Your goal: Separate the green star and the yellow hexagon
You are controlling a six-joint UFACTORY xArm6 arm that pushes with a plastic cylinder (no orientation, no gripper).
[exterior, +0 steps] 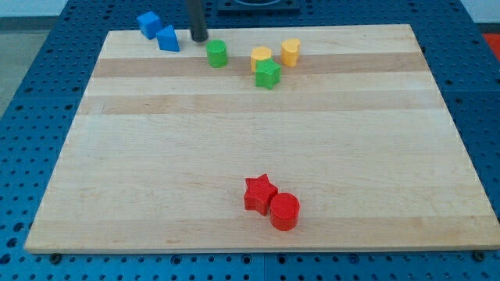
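Note:
The green star [268, 74] lies near the view's top, right of centre. A yellow block [261, 58] touches its upper left side; I take it for the yellow hexagon. A second yellow block [291, 51] stands just to the right of that one, a small gap apart. My tip [200, 37] rests on the board at the view's top, left of these blocks. It is close to the upper left of a green cylinder [217, 54] and does not touch the star or the yellow blocks.
Two blue blocks [149, 23] [168, 38] sit at the top left, just left of my tip. A red star [259, 193] and a red cylinder [284, 211] touch each other near the bottom. The wooden board [156, 172] lies on a blue perforated table.

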